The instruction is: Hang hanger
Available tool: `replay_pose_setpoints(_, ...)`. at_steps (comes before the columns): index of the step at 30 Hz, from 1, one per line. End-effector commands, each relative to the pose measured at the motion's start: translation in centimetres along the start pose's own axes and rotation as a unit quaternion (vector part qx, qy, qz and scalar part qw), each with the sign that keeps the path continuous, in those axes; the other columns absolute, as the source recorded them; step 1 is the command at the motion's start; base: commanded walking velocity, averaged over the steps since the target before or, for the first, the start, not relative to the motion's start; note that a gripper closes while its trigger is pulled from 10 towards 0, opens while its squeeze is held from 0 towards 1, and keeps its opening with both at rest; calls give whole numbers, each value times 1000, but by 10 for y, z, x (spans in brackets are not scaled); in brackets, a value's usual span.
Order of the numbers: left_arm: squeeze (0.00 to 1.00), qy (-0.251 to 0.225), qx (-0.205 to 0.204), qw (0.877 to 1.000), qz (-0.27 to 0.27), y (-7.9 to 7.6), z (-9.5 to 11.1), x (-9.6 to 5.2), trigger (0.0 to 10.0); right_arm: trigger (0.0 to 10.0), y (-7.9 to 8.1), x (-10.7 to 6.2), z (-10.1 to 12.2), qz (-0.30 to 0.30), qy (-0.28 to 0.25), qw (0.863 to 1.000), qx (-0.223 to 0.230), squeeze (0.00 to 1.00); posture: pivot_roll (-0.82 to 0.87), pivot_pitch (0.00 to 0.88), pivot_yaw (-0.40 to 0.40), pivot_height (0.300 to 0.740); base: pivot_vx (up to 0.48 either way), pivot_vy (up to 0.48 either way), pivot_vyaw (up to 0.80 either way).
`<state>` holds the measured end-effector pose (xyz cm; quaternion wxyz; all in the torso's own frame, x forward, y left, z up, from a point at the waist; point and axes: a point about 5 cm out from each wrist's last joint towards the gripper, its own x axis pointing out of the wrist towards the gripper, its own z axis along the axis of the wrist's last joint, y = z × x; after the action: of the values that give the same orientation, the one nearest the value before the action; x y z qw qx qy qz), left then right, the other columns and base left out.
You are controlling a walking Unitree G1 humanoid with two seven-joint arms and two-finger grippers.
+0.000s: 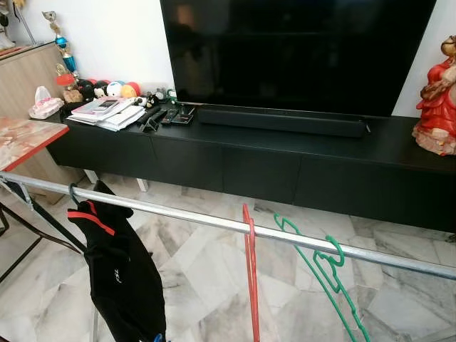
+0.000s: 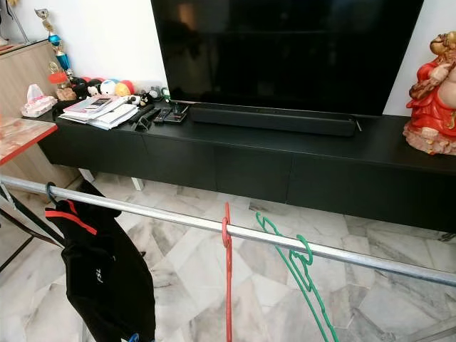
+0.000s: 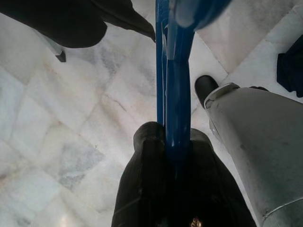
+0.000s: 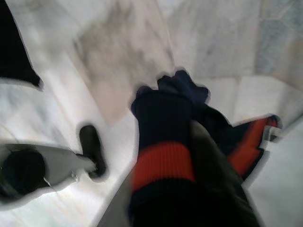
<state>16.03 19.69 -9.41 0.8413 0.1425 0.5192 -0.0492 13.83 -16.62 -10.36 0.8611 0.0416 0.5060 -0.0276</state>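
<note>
A silver clothes rail (image 1: 192, 217) runs across in front of me. A black garment with red trim (image 1: 117, 271) hangs on it at the left. A red hanger (image 1: 251, 278) and a green hanger (image 1: 331, 274) hang bare further right. In the left wrist view my left gripper (image 3: 173, 137) is shut on a blue hanger (image 3: 177, 80), held low above the marble floor. In the blurred right wrist view my right gripper (image 4: 189, 156) holds a navy garment with a red stripe (image 4: 163, 123), which drapes over its fingertips.
Behind the rail stands a long black TV console (image 1: 285, 164) with a large TV (image 1: 299, 50), papers and remotes (image 1: 114, 112), and a red figurine (image 1: 436, 100). A marble-topped table (image 1: 21, 139) sits at the left. My silver leg (image 3: 255, 151) is beside the left gripper.
</note>
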Motion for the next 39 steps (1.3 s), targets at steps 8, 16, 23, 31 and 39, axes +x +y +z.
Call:
replay_pose_setpoints(8, 0, 8, 1, 1000, 3, 4, -5, -1, 10000, 10000, 2, 0, -1, -2, 3, 1000, 16, 0, -62, 0, 73, 740, 0, 0, 0)
replay_pose_setpoints(16, 0, 9, -5, 1000, 0, 3, -7, -1, 10000, 10000, 2, -1, -6, 8, 3, 1000, 8, 0, -56, 0, 66, 740, 0, 330, 0)
replay_pose_setpoints(23, 0, 8, -9, 1000, 0, 2, -5, -1, 10000, 10000, 1, -1, -7, 9, 9, 1000, 4, 0, -49, 6, 62, 740, 0, 480, 0)
replay_pose_setpoints(31, 0, 6, -10, 1000, -1, 2, -4, 0, 10000, 10000, 1, -1, -6, 11, 8, 1000, 6, 0, -45, 7, 61, 740, 0, 480, 0)
replay_pose_setpoints(39, 0, 5, -12, 1000, -2, 1, -4, 0, 10000, 10000, 0, -1, -5, 15, 10, 1000, 3, 0, -43, 7, 58, 740, 0, 480, 0)
